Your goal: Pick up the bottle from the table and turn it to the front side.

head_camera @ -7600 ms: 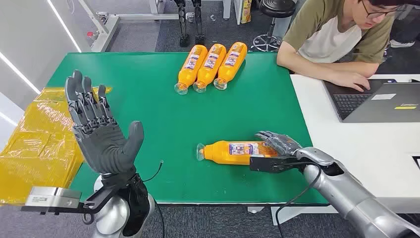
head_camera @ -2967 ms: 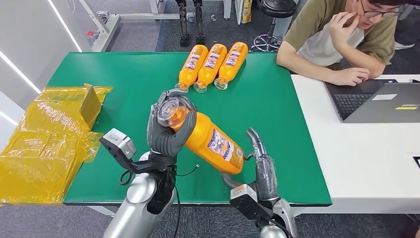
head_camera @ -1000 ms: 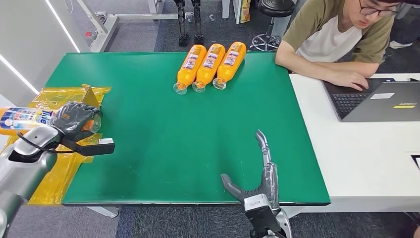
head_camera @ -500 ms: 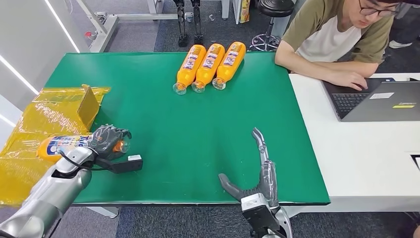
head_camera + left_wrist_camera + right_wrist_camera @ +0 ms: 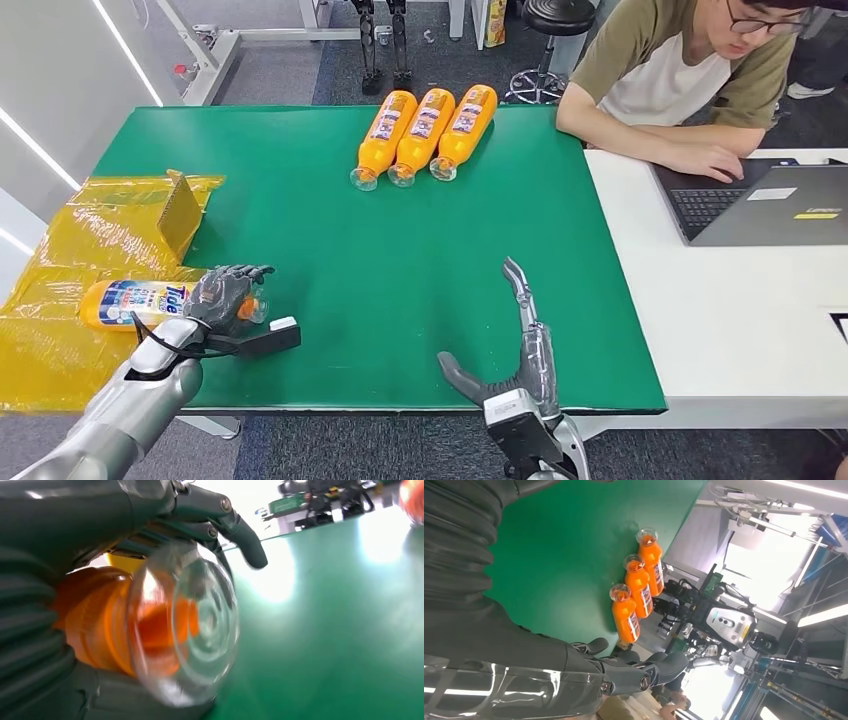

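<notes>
An orange bottle [image 5: 135, 302] with a blue and white label facing up lies on its side on the yellow wrap at the table's left edge, its clear cap [image 5: 190, 625] pointing right. My left hand [image 5: 222, 298] is open around its neck and cap, and in the left wrist view the fingers [image 5: 220, 522] curl over the cap. My right hand [image 5: 525, 345] stands open near the front edge of the green table [image 5: 400, 260], fingers spread, holding nothing. Its fingers [image 5: 624, 672] show in the right wrist view.
Three more orange bottles [image 5: 425, 130] [image 5: 638, 585] lie side by side at the table's far edge. Crumpled yellow wrap [image 5: 90, 240] with a cardboard flap [image 5: 180, 210] covers the left side. A person [image 5: 680, 70] works at a laptop [image 5: 770, 205] on the white table to the right.
My left arm has carried the bottle over from the middle of the green table and lowered it onto the yellow wrap. The right hand has risen from the table.
</notes>
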`<action>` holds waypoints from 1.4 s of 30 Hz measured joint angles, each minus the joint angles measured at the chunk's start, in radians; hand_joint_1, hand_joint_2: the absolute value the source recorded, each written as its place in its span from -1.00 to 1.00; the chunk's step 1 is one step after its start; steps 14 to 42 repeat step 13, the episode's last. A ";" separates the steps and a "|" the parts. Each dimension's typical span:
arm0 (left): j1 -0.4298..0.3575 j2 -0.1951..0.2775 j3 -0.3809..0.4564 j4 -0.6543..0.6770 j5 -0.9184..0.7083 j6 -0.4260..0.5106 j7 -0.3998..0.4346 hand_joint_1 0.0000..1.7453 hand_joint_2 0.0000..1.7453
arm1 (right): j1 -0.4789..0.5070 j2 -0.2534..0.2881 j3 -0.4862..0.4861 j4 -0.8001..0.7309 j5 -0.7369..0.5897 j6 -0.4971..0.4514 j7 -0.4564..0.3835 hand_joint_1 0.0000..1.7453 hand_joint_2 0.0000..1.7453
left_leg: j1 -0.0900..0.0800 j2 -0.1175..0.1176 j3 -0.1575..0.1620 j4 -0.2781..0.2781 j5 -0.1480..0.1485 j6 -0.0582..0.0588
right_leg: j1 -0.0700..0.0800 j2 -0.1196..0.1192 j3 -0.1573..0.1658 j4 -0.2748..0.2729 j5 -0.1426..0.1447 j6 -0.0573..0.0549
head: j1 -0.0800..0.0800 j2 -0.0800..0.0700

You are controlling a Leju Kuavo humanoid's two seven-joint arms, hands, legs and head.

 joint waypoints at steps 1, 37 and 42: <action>0.003 -0.004 0.012 0.000 0.010 -0.006 -0.002 -1.00 1.00 | -0.003 -0.001 0.000 0.003 -0.007 0.000 -0.004 -1.00 1.00 | 0.000 0.000 0.000 0.000 0.000 0.000 | 0.000 0.000 0.001 0.000 0.000 0.000 | 0.000 0.000; 0.066 0.006 0.116 -0.075 0.082 0.039 -0.124 -1.00 1.00 | -0.027 -0.006 0.000 0.032 -0.029 -0.014 -0.007 -1.00 1.00 | 0.000 0.000 0.004 0.000 0.000 0.000 | 0.000 0.000 0.002 0.001 0.000 0.000 | 0.000 0.000; 0.066 0.006 0.116 -0.075 0.082 0.039 -0.124 -1.00 1.00 | -0.027 -0.006 0.000 0.032 -0.029 -0.014 -0.007 -1.00 1.00 | 0.000 0.000 0.004 0.000 0.000 0.000 | 0.000 0.000 0.002 0.001 0.000 0.000 | 0.000 0.000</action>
